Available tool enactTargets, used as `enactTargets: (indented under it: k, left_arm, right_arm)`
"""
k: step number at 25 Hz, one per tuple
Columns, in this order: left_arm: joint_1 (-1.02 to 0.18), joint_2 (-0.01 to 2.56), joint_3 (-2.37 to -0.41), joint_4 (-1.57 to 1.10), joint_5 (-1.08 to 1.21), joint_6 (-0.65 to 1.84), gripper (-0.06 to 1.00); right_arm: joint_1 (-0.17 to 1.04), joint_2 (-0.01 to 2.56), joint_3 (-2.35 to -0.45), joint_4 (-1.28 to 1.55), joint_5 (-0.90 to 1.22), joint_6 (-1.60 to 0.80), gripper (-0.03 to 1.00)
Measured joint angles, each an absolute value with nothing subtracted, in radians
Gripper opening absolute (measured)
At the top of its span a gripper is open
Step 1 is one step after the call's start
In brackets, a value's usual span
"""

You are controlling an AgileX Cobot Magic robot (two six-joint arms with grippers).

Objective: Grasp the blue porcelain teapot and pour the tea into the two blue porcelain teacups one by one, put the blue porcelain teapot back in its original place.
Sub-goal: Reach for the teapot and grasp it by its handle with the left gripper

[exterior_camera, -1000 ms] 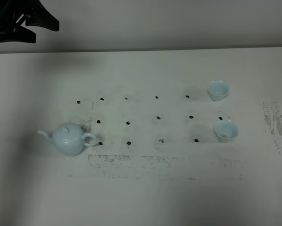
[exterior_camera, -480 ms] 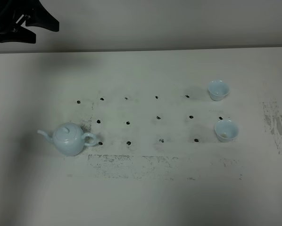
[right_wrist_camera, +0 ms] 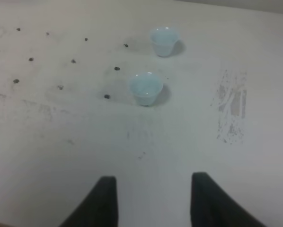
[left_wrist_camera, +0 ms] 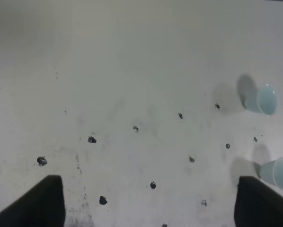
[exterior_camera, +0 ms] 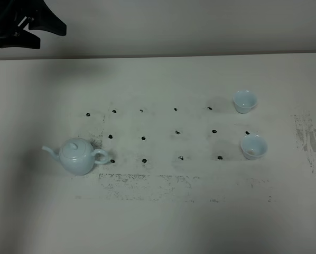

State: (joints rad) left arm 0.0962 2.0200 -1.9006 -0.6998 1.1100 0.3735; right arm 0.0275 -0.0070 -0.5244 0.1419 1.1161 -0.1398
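The blue porcelain teapot stands upright at the left of the table, spout pointing left, handle to the right. The two blue porcelain teacups stand upright at the right: the far one and the near one. Both also show in the left wrist view and in the right wrist view. My left gripper is open and empty, high at the far left corner. My right gripper is open and empty, short of the near cup. The teapot is out of both wrist views.
The white table carries a grid of small black dots and scuffed dark marks near the front and at the right. Part of the left arm hangs dark at the far left corner.
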Motion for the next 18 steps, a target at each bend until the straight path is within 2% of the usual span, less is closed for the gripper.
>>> enactTargets:
  k: [12, 18]
  left_arm:
    - [0.096, 2.02, -1.901, -0.7, 1.111, 0.376, 0.73]
    - [0.096, 2.02, -1.901, -0.7, 1.111, 0.377, 0.73]
  right_arm:
    - [0.028, -0.007, -0.524, 0.142, 1.116, -0.122, 0.24]
    - [0.026, -0.007, -0.524, 0.144, 1.116, -0.122, 0.22]
